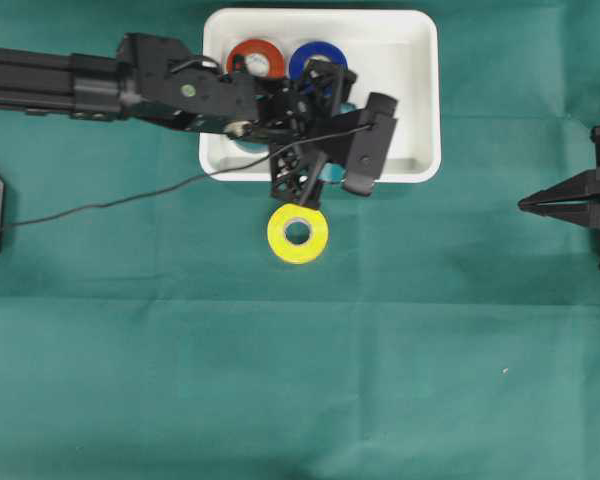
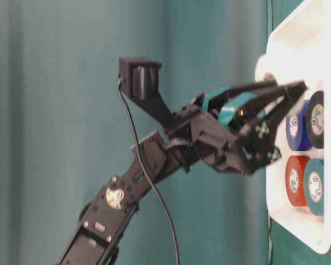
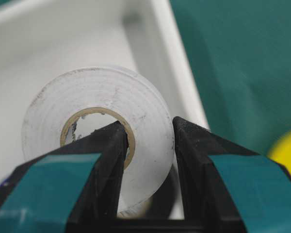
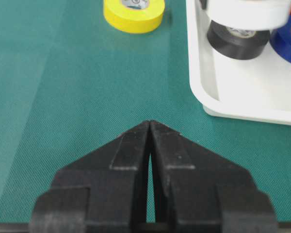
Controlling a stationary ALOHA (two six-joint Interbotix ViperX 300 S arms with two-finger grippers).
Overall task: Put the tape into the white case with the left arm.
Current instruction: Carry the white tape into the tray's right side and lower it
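Green cloth; wrist view alone shows tool pinching white tape.

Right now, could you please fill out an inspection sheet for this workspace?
Surface: green cloth covers the table, flat.
Job's things: white case holds red roll, blue roll, black roll and a teal roll; white tape roll held over the case; yellow roll lies on the cloth outside, beside the case's rim.
Clutter: nothing seen.
Grippers: left gripper shut on the white tape roll, one of its fingers through the core; right gripper shut, empty, apart from the case.
Cables: thin black cable trails from the left arm's wrist across the cloth.
Surroundings: green backdrop; nothing else seen.
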